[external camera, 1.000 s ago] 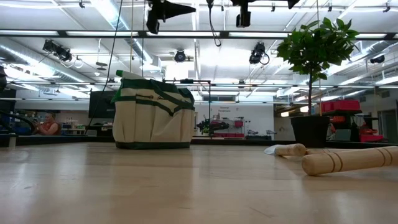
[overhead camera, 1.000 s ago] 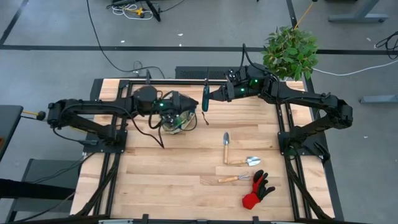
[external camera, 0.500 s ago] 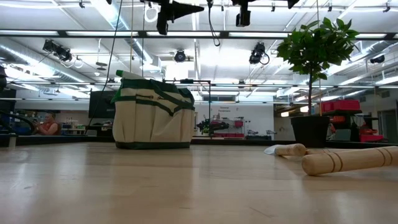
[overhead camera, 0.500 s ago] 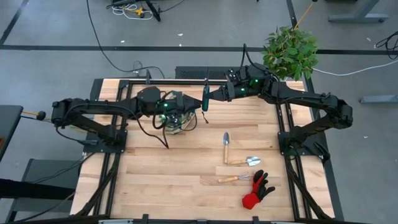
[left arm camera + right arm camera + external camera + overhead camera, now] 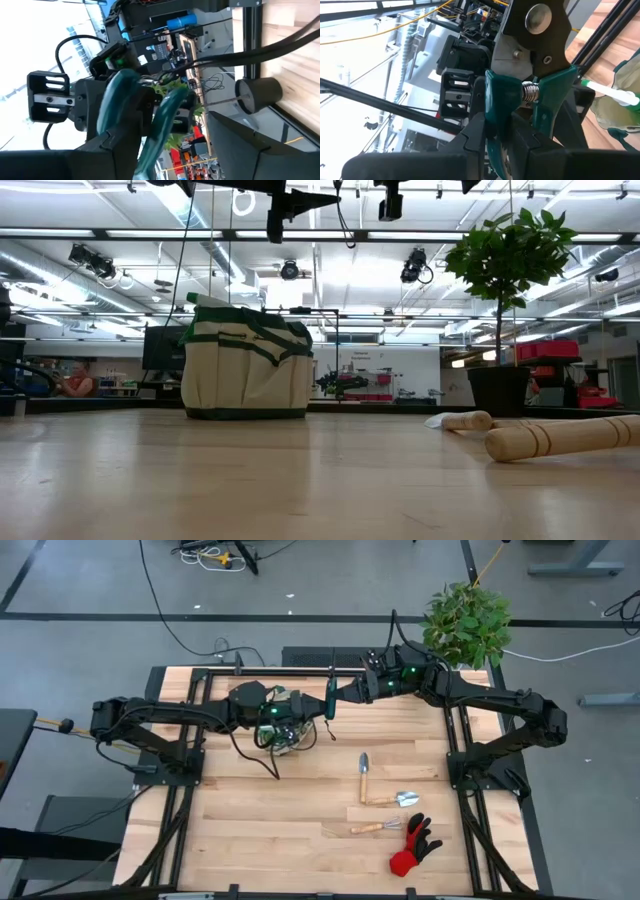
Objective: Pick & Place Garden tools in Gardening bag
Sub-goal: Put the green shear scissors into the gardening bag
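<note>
The right gripper (image 5: 333, 700) is closed on the shears (image 5: 329, 698), just right of the bag (image 5: 287, 732). The left gripper (image 5: 300, 706), open, hovers above the bag, very near the shears.

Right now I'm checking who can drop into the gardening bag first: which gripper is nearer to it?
Left. The left gripper hovers right over the gardening bag, at its rim. The right gripper holds the green-handled pruning shears off to the bag's side, farther away.
</note>
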Tool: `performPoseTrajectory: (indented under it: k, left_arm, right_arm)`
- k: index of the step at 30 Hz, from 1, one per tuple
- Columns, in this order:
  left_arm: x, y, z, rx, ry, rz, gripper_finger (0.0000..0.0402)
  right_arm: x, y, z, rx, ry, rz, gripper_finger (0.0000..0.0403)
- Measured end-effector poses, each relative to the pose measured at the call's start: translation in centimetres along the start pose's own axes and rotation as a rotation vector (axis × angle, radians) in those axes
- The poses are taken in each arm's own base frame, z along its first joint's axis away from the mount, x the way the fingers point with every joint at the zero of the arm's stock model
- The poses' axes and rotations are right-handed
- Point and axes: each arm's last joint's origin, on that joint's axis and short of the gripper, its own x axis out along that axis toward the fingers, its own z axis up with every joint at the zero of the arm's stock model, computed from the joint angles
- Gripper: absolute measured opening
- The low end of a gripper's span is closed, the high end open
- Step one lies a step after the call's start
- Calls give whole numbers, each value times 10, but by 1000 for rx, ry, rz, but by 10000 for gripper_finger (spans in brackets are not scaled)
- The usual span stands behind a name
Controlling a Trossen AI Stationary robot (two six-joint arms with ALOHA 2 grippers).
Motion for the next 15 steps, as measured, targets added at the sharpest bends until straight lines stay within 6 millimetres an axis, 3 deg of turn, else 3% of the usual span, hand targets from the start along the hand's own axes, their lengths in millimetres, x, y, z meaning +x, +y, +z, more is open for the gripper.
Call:
performPoseTrajectory:
  k: [15]
  left_arm:
    - [0, 1, -1, 2, 10, 0, 119]
  right_arm:
    - [0, -1, 0, 4, 6, -5, 51]
